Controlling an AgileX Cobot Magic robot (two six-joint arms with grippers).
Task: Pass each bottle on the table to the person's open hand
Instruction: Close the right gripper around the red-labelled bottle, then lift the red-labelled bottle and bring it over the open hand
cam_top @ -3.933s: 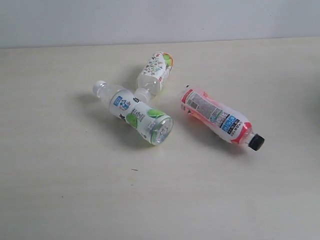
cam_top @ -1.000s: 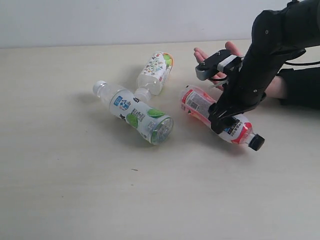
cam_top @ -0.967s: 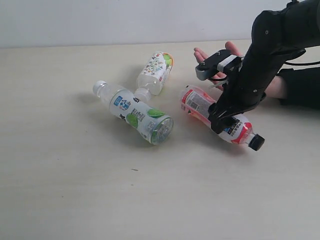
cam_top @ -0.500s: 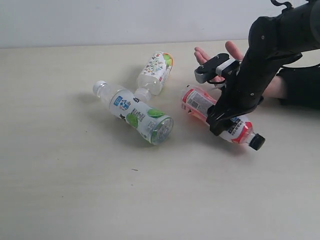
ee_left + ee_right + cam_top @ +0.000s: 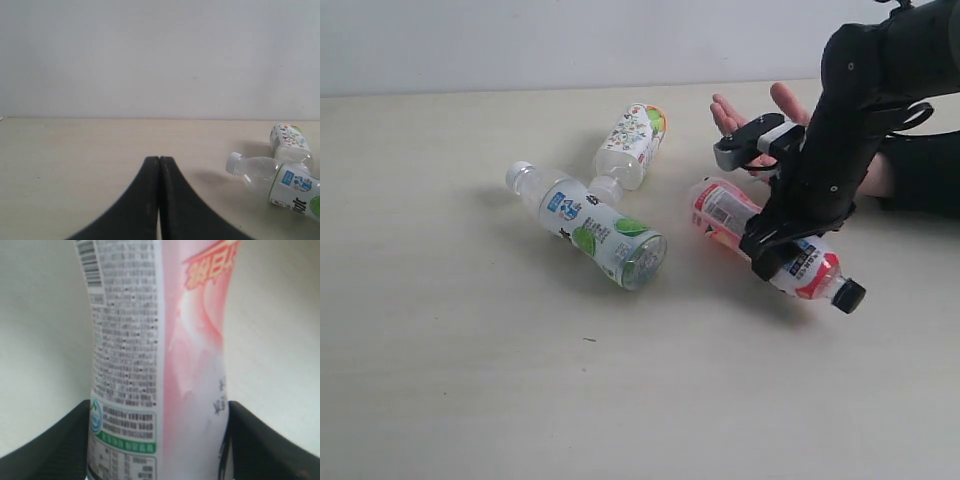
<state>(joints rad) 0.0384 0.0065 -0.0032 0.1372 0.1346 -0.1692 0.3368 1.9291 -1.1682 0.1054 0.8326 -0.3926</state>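
Two white-capped bottles (image 5: 590, 225) (image 5: 632, 140), one black-capped bottle (image 5: 720, 210), one open hand (image 5: 783, 101)

We see on pale beige surface (image 5: 470, 380): black-capped clear plastic bottle (image 5: 722, 212), red-pink label, on its side | white-capped clear bottle (image 5: 588, 228), blue-green label, lying flat | white-labelled clear bottle (image 5: 632, 140), neck against it | bare open hand (image 5: 788, 102), fingers spread, beyond.

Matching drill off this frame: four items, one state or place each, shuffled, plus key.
Items
1. red-pink bottle
2. green-label bottle
3. open hand
4. left gripper

States
A. shut, holding nothing
B. white-capped, lying untouched on the table
C. bare, fingers spread
D. between the fingers of the right gripper

Pairs: 1-D, 2-B, 3-C, 4-A
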